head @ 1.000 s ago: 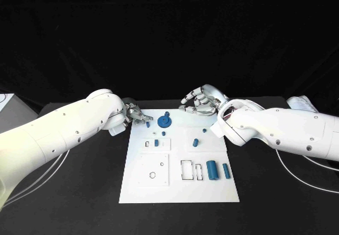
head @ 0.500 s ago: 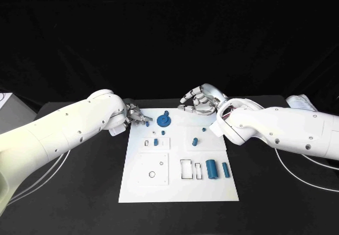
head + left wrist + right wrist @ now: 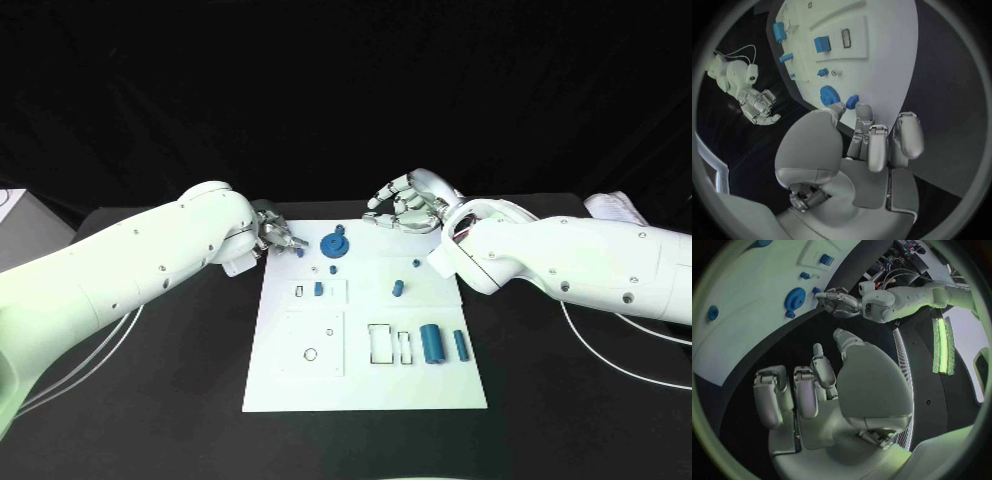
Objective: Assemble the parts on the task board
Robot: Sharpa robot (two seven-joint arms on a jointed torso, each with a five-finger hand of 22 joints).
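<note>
A: Where are the parts lying?

B: The task board is running lengthwise from 12 to 6 o'clock on the table. A blue gear and a small blue peg are sitting at the board's 11 o'clock corner; two blue cylinders are lying at 4 o'clock, long axes toward 12.

A: Hand status?

B: The left hand is hovering at that corner, fingertips just beside the peg, fingers loosely apart, holding nothing; probably staged to pick it. The right hand is waiting beyond the 12 o'clock edge, fingers curled inward on nothing, apparently keeping clear.
</note>
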